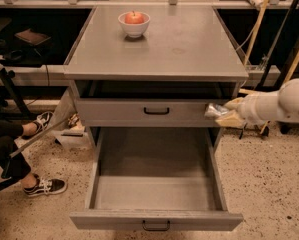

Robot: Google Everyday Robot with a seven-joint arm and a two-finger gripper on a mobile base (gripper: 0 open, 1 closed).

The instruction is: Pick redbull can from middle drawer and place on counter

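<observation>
- The gripper (221, 115) hangs outside the cabinet, just off the counter's (189, 31) front right corner and below its top, level with the upper drawer front (114, 112).
- Its two pale fingers are closed around the redbull can (213, 109), one above and one below.
- The can is a small, crinkled silver shape lying roughly sideways in that grip, its free end pointing left and overlapping the right end of the upper drawer front. It is clear of both the counter and the drawer below.
- No brand name or lettering on the can can be made out.
- The white arm (279, 103) reaches in from the right edge of the view to the gripper.
- The middle drawer (156, 219) is pulled far out toward the camera, showing its bare grey floor, with its black bar handle (156, 227) on the front panel.
- The upper drawer is closed, and its black handle (156, 111) sits at the centre.
- On the counter, near the back left corner, a white bowl (134, 29) holds a red apple (134, 17).
- A faint round stain (178, 50) lies right of the counter's centre.
- At the left, on the speckled floor, a seated person's legs end in dark sneakers (45, 186).
</observation>
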